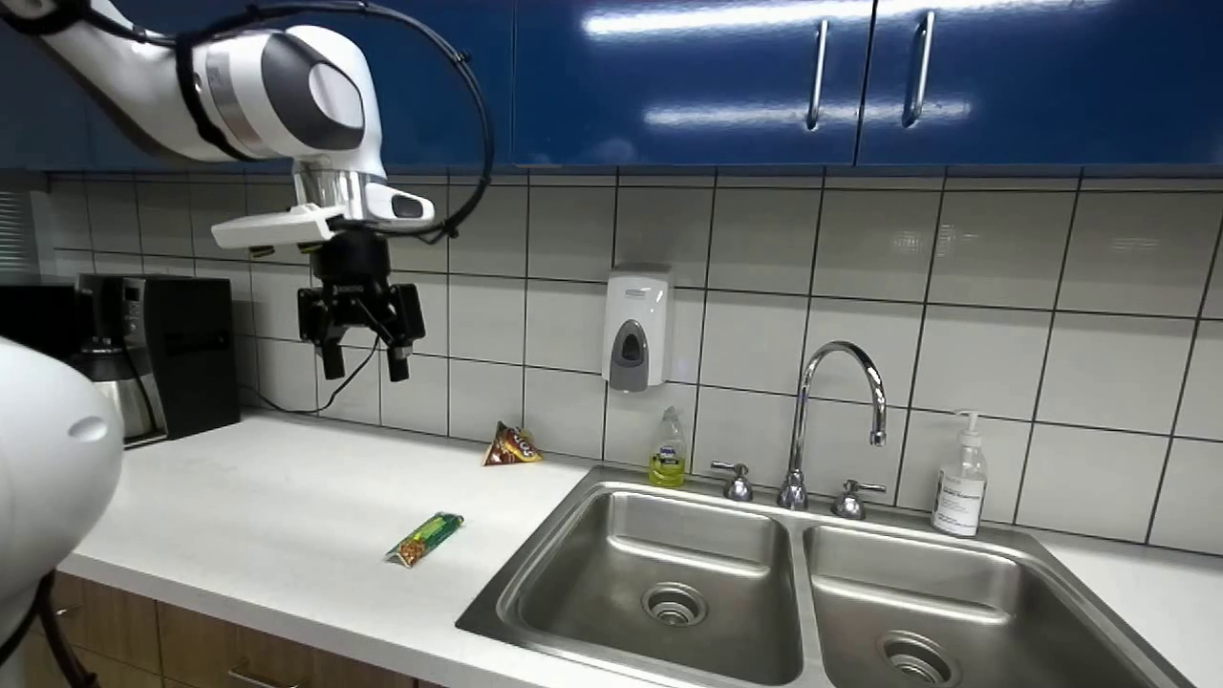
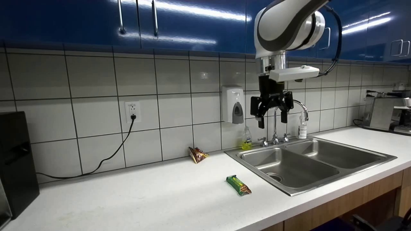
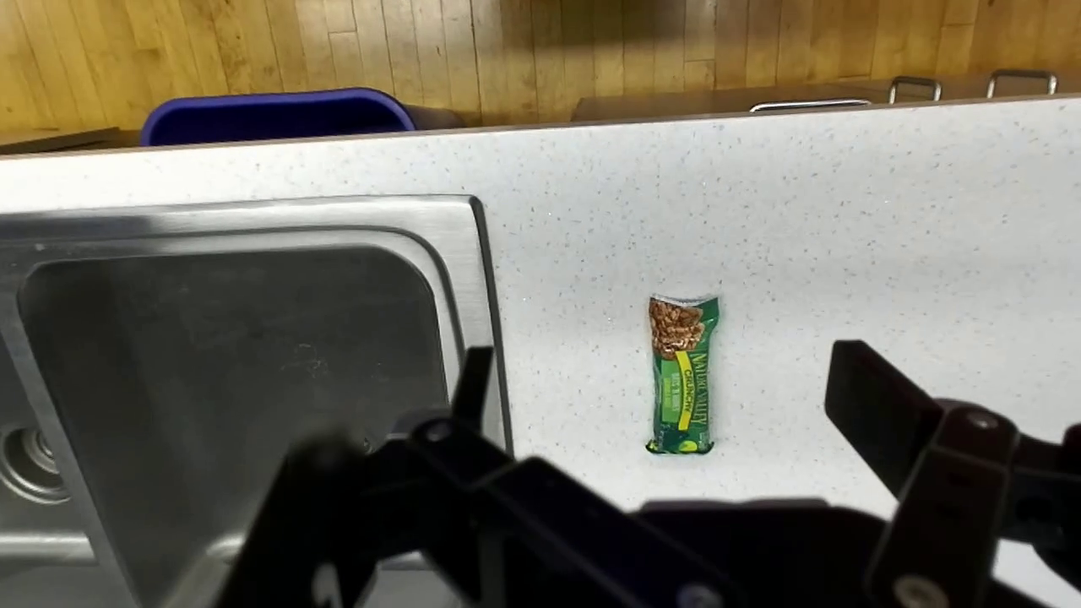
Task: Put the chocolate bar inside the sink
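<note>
The chocolate bar, in a green and yellow wrapper, lies flat on the white counter beside the sink; it also shows in an exterior view and in the wrist view. The sink's left basin has a round drain and is the nearer basin to the bar; it shows in an exterior view and at the left of the wrist view. My gripper is open and empty, high above the counter, also in an exterior view. In the wrist view the bar appears between the spread fingers, well below them.
A reddish-brown packet stands by the tiled wall. A dish soap bottle, a chrome faucet and a pump bottle stand along the sink's back. A wall dispenser hangs above. A black machine stands at the counter's end.
</note>
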You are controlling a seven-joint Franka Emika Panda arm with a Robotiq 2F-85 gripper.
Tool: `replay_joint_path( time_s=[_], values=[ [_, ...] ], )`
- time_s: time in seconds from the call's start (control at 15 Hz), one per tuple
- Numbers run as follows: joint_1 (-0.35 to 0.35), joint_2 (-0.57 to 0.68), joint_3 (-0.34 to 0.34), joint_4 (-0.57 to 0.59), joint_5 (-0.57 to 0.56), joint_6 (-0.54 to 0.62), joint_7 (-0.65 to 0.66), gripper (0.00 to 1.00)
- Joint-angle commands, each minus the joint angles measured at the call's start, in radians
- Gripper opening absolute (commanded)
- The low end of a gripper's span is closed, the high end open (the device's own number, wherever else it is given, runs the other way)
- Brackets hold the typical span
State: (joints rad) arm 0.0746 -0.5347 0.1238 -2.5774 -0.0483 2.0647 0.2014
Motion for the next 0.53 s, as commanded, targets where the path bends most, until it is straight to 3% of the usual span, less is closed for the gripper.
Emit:
replay_joint_path(
  time_s=[0.0,0.47],
  values=[
    [-0.023,0.147,0.005,0.016,-0.023,0.123,-0.002,1.0],
    [-0.018,0.463,0.009,0.112,-0.092,0.32,0.031,1.0]
  ],
)
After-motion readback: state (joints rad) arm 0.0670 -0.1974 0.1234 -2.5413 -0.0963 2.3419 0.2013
